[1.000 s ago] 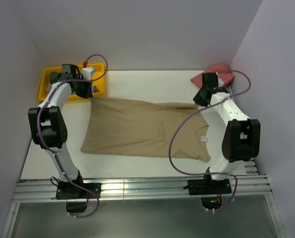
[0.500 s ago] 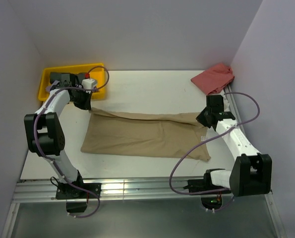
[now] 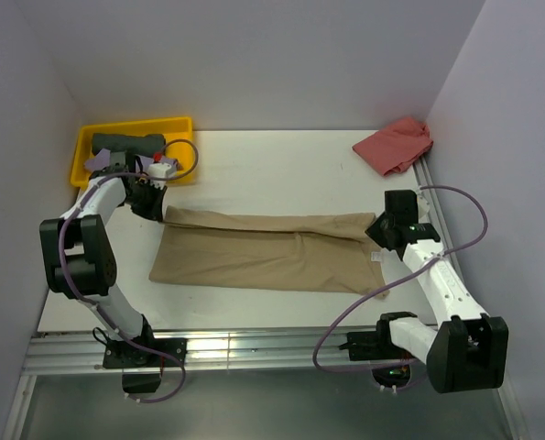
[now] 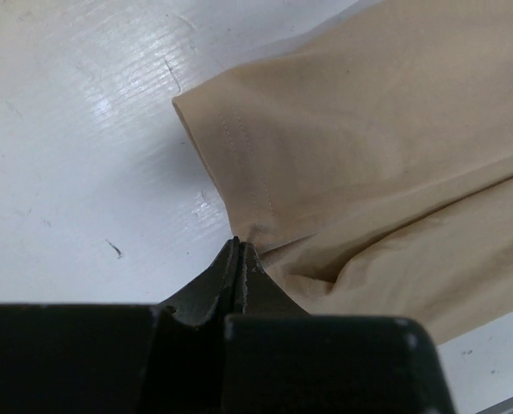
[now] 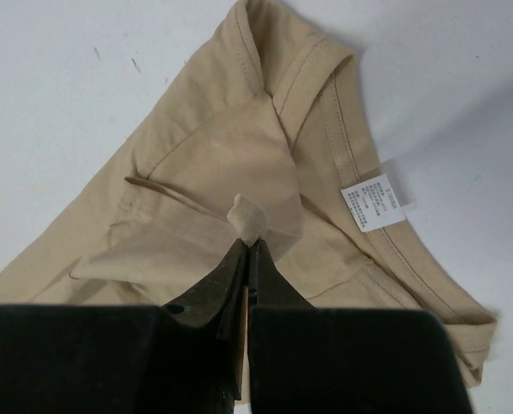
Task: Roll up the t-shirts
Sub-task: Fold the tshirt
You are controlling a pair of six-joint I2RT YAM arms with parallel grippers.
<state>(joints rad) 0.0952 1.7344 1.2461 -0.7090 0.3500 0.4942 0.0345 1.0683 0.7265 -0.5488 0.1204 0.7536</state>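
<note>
A large tan-beige t-shirt (image 3: 254,252) lies lengthwise across the middle of the white table, its far long edge folded over toward the near side. My left gripper (image 3: 155,205) is shut on the shirt's far-left corner; in the left wrist view the closed tips (image 4: 239,246) pinch the hemmed edge of the tan cloth (image 4: 368,129). My right gripper (image 3: 383,229) is shut on the far-right end near the collar. There the closed tips (image 5: 249,241) hold a small nub of tan fabric (image 5: 196,172), beside the white label (image 5: 372,203).
A salmon-red t-shirt (image 3: 396,144) lies crumpled at the back right corner. At the back left, a yellow tray (image 3: 153,121) holds a rolled dark grey-green shirt (image 3: 125,141) and a bit of lilac cloth (image 3: 98,161). Grey walls close in on both sides.
Both grippers have moved toward the near edge of the table, drawing the tan shirt's far edge with them. The shirt now lies as a narrower folded band.
</note>
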